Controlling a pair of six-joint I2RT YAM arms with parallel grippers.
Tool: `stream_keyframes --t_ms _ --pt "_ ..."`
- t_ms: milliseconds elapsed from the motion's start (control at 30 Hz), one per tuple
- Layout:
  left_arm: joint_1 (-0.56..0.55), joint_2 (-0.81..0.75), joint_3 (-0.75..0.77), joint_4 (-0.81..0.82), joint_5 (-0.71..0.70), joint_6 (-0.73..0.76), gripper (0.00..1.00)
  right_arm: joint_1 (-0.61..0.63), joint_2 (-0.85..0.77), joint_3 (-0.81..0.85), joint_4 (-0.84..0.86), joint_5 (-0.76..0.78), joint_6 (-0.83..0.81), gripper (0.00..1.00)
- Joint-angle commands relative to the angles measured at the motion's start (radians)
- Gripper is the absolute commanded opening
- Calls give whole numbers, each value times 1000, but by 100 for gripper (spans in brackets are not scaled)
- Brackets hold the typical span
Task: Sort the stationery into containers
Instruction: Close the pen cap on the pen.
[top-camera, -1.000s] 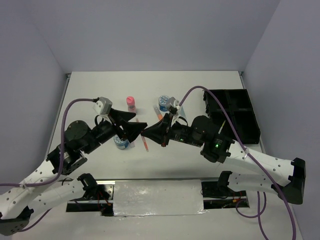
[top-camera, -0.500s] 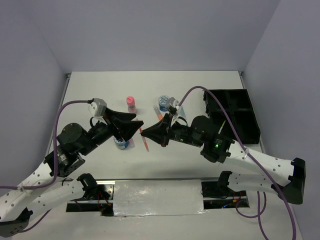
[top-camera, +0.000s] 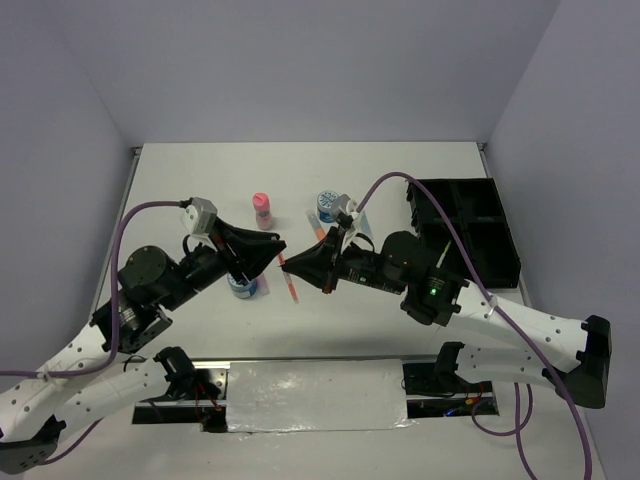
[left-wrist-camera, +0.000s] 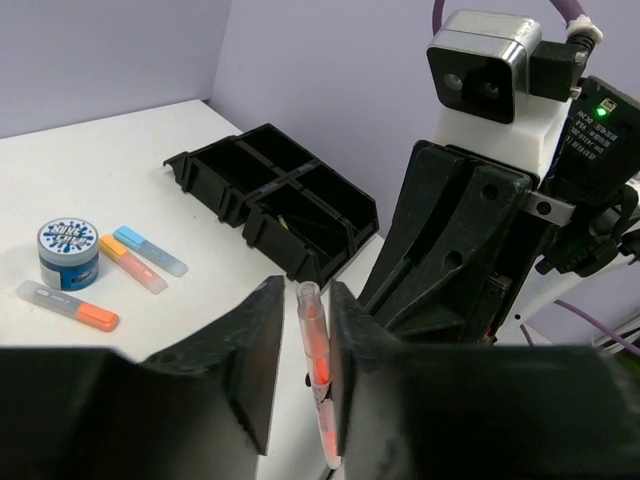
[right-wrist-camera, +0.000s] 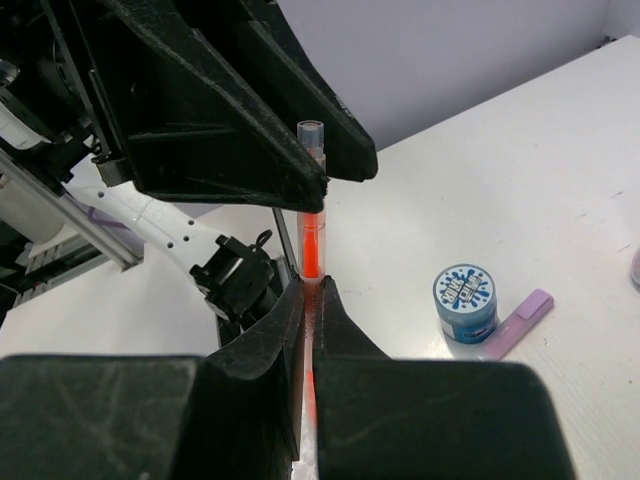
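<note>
A thin orange pen hangs above the table between both grippers. My right gripper is shut on its lower part, and the pen stands up out of the fingers. My left gripper straddles the pen's other end. Its jaws are narrow, with the pen against one finger and a gap at the other. The black organiser tray lies at the right. One patterned-lid tub sits under the left gripper, another tub further back, and a pink bottle beside it.
The left wrist view shows an orange marker, a blue marker and an orange-capped marker near a tub. A purple marker lies by the tub in the right wrist view. The right gripper meets the left mid-table.
The left gripper's jaws have narrowed around the pen's end, and the left arm has shifted slightly. The right gripper still holds the pen in the same place.
</note>
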Motion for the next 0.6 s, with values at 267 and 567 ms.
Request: stream_keyframes --t_ms 267,567 --pt "-3 14 -17 63 45 -20 0 6 -17 29 25 62 13 0" --pt "-3 18 -45 88 35 -47 0 6 -31 31 81 45 20 0"
